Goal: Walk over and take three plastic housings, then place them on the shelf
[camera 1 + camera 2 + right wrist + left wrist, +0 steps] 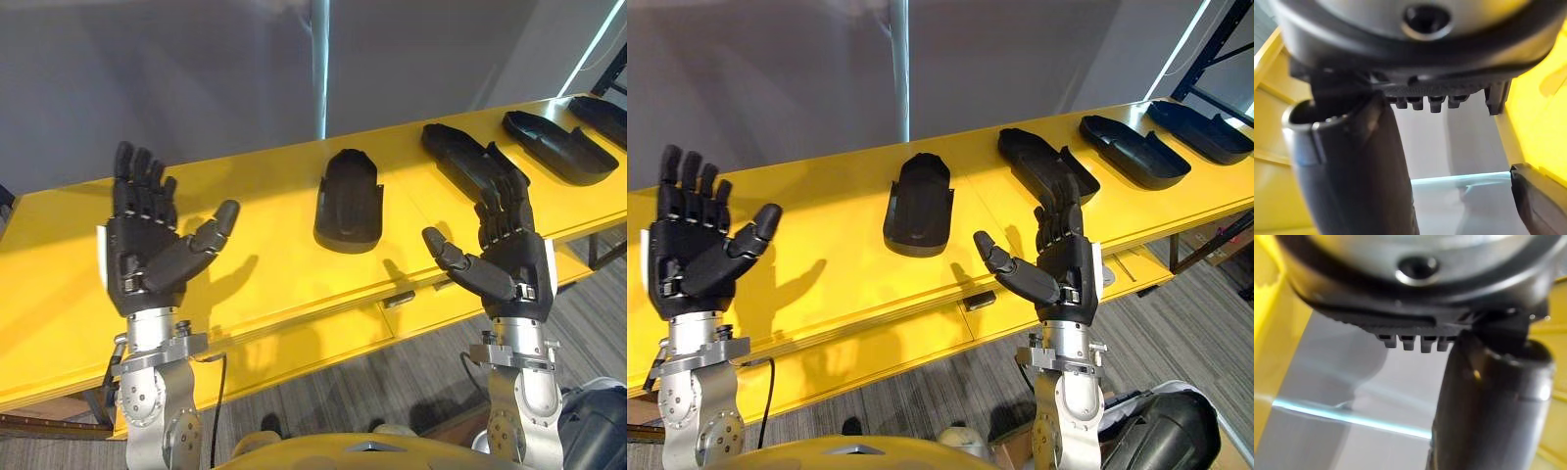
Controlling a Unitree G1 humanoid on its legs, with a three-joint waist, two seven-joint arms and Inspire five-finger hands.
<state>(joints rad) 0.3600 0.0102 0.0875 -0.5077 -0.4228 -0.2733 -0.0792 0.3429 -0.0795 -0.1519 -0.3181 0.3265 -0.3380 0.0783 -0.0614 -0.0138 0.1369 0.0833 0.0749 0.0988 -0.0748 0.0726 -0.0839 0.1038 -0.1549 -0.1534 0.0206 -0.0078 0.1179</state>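
Left eye view has both hands raised in front of the yellow counter, palms facing the camera, nothing in them. On one side the left hand is spread wide, fingers straight, thumb angled toward the middle, and the right hand mirrors it. Four black plastic housings lie in a row on the counter. The middle housing sits between the hands, the second housing is partly behind the right hand's fingers, and the third housing and far housing lie further right.
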